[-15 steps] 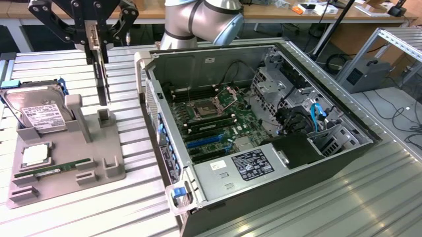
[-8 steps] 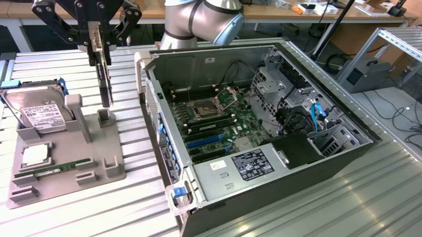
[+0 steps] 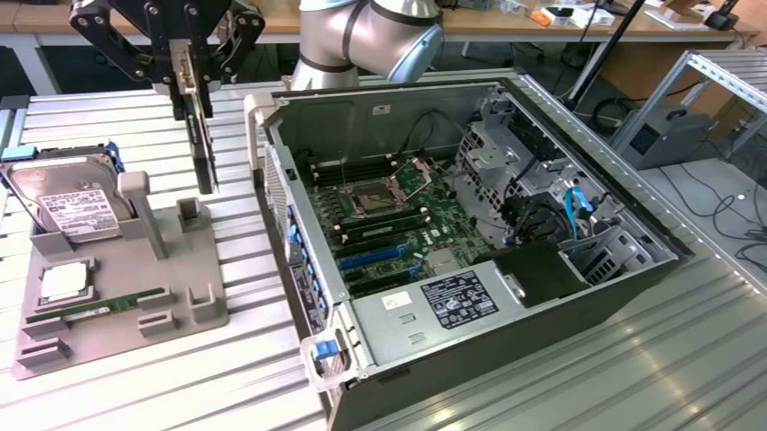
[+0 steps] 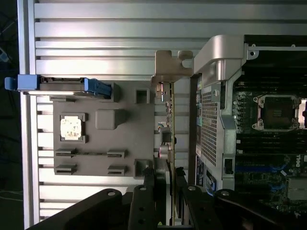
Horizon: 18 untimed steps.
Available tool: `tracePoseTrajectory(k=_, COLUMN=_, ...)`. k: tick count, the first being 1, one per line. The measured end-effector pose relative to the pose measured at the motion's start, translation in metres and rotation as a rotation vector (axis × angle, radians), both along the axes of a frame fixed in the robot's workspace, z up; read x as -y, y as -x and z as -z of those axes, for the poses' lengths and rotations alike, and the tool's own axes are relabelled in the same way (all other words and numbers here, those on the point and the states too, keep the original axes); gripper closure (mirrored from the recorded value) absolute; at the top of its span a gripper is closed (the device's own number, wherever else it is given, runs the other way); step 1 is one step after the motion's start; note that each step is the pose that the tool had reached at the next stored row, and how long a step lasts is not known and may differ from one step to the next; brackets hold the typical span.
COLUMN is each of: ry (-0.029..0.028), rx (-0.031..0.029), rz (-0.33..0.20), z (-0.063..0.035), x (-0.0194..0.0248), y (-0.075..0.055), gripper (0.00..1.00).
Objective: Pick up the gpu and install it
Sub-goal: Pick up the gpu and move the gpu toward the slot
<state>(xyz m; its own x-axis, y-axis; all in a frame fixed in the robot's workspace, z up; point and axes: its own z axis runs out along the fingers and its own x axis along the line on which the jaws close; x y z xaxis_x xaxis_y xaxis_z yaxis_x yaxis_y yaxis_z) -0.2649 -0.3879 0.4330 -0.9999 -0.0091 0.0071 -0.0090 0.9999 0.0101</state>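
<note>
Pinches the gpu (image 3: 201, 148) by its upper end with the end effector (image 3: 196, 85), black fingers (image 4: 143, 203) pressed against both flat faces of the card. Holds it upright and edge-on at the exterior view's upper left, over the slatted metal tabletop (image 3: 132, 126) and near the open computer case (image 3: 359, 112). Hangs its lower end above the gap between the grey holder and the case, well clear of the holder's small upright post (image 3: 192, 213). From the wrist, shows as a thin green edge running away between the two fingers and ending in the silver bracket (image 4: 169, 64), with the holder on one side and the perforated case wall on the other.

On the holder, well apart from the card: leans a hard drive (image 3: 78, 211) with a white label and blue side rails in the rear slot, seats a CPU (image 3: 66, 283) flat in a square recess, lays a slim RAM stick (image 3: 96, 312) in a groove just beside the CPU.

Inside the case, lying on its side with the panel off: exposes the motherboard (image 3: 419, 242), with a processor socket (image 3: 390, 184) near the middle, dark memory slots (image 3: 381, 235) beside it and blue expansion slots (image 3: 369, 260) toward the exterior view's lower left. Behind the case, at the exterior view's top, the silver robot arm (image 3: 372, 31).
</note>
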Motion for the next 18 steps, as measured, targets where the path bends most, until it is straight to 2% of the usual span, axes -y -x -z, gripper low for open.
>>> tracePoseTrajectory(k=5, ry=0.0, rx=0.0001, rz=0.0, z=0.0, x=0.0, y=0.0, gripper=0.73)
tracePoseTrajectory(k=18, ry=0.0001, rx=0.0001, rz=0.0, z=0.0001, x=0.0, y=-0.022, gripper=0.73)
